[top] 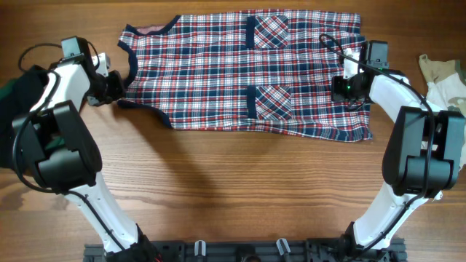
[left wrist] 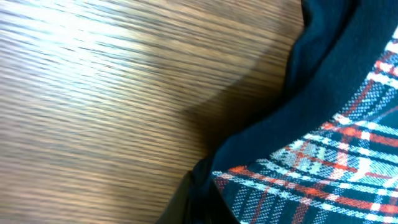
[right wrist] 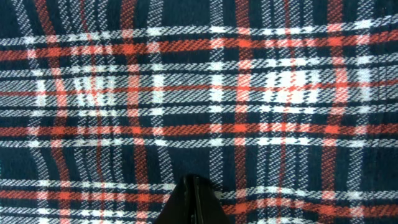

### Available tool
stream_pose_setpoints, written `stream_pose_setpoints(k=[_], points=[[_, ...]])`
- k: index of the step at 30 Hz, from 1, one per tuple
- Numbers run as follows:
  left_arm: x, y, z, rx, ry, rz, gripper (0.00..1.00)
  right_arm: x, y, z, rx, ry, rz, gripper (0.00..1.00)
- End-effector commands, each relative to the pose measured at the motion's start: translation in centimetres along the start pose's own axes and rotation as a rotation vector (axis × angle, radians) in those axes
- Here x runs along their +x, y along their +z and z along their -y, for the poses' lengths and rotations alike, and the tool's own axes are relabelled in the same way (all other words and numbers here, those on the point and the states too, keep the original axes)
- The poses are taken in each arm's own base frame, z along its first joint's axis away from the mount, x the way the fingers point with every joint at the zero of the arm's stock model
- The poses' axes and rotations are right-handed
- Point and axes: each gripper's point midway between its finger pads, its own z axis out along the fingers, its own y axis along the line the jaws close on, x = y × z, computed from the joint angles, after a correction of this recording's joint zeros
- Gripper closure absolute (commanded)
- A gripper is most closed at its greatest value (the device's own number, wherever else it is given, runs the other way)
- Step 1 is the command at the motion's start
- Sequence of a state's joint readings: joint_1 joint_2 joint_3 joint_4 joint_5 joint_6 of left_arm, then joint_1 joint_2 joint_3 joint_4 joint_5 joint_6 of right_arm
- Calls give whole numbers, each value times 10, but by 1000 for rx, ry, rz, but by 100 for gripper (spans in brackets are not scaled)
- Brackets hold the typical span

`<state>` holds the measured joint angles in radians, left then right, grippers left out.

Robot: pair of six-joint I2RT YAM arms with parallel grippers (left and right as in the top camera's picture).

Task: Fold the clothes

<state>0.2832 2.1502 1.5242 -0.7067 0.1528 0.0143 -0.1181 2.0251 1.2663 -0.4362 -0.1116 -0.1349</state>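
Left arm reached out over the table from the near left, with the left gripper low at the shirt's left edge. The shirt lay spread flat at the far middle of the table, pockets up. In the left wrist view, its fingertips were pressed together right at the navy trim. I couldn't tell if any cloth was caught between them.

Right arm mirrored it from the near right, with the right gripper down on the shirt's right part. In the right wrist view, its fingertips were closed tight against the plaid; again, I couldn't tell if they had cloth.

A black garment sat at the far left edge and a pale garment at the far right, both clear of the shirt.
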Motion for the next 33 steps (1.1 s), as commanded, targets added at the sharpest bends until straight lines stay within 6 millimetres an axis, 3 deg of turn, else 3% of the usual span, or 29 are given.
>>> stream_pose_setpoints(k=[1, 3, 5, 7, 9, 10, 12, 13, 14, 16, 18, 20, 22, 24, 27, 31, 33], points=[[-27, -32, -18, -107, 33, 102, 95, 35, 21, 19, 56, 40, -103, 96], [-26, -34, -18, -107, 31, 100, 76, 35, 21, 19, 55, 40, -103, 96], [-28, -38, -18, -108, 32, 110, 67, 35, 21, 19, 56, 39, -104, 96], [-46, -63, -19, -136, 32, 185, 51, 34, 21, 19, 55, 40, -103, 96], [-65, -87, -5, -100, 50, 258, 50, 33, 21, 19, 55, 40, -99, 95], [-71, -93, 5, -71, 63, 282, 50, 32, 21, 18, 44, 40, -94, 86], [-75, -101, 31, 25, 96, 303, 47, 27, 20, 11, 5, 39, -77, 58], [-75, -103, 39, 57, 105, 303, 46, 22, 16, 12, 6, 44, -72, 43], [-74, -105, 51, 97, 84, 303, 46, 9, 4, 12, 9, 68, -54, 34], [-73, -121, 71, 180, 36, 316, 41, -22, -30, 8, -10, 65, 12, 18], [-73, -144, 80, 208, -15, 345, 32, -60, -83, -2, -52, 68, 137, 0], [-61, -149, 86, 231, -19, 307, 27, -66, -111, -2, -36, 122, 168, 0], [-31, -141, 88, 234, -58, 180, 17, -49, -136, 8, 32, 249, 131, 0], [-5, -131, 91, 219, -68, 70, 10, -25, -144, 12, 39, 312, 50, 0], [28, -113, 103, 208, -51, -49, 6, 16, -147, 21, 52, 420, -100, 0], [60, -70, 115, 206, -99, -105, 5, 38, -149, 36, 66, 490, -168, 0], [73, -52, 120, 205, -111, -115, 5, 50, -140, 43, 72, 568, -182, 0]])
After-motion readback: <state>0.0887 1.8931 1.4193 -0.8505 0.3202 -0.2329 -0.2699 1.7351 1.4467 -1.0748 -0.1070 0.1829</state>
